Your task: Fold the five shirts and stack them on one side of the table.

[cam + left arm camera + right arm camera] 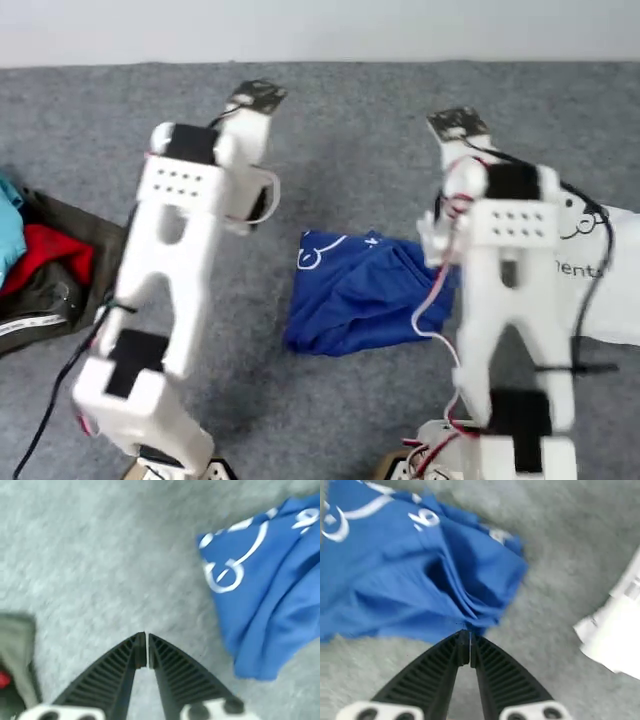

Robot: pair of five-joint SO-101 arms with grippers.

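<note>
Shirts on the grey table: the blue shirt lies crumpled and unfolded at the centre of the high view, white print facing up. The right hand is pressed together above the shirt's gathered right edge, where the folds converge, holding nothing. The left hand hangs over bare table to the left of the blue shirt, apart from it, tips pressed together on nothing. A white shirt lies flat at the right edge of the frame, partly behind the right arm. At the left edge sits a heap of a teal shirt, a red shirt and a dark olive garment, all touching.
</note>
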